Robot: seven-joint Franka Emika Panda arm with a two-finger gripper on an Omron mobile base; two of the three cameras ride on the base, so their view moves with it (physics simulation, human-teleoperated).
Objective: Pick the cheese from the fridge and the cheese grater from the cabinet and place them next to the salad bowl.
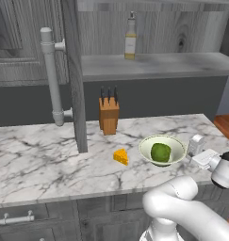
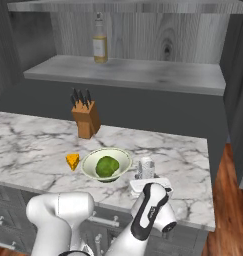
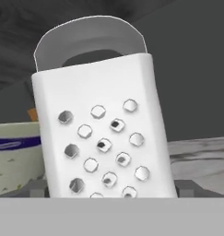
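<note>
Marble counter (image 1: 40,160) scene, grey wood-grain cabinet (image 1: 73,70) door open above. Gripper (image 3: 111,189) low at right counter edge, fingertips (image 3: 187,188) spread either side of small white box grater (image 3: 102,124); grater upright on counter, contact not clear. Round pale salad bowl (image 1: 146,146) with green leafy ball just left of grater. Yellow cheese wedge (image 1: 120,156) left of bowl, close. Wooden knife block (image 1: 108,115) farther back. Bottle (image 1: 130,40) on cabinet shelf.

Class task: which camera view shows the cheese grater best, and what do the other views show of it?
The hand view: the white-grey metal box grater is close up, its holes and top handle plain. In the left base view and the right base view it is small and partly hidden by the arm, beside the cream-green salad bowl.
</note>
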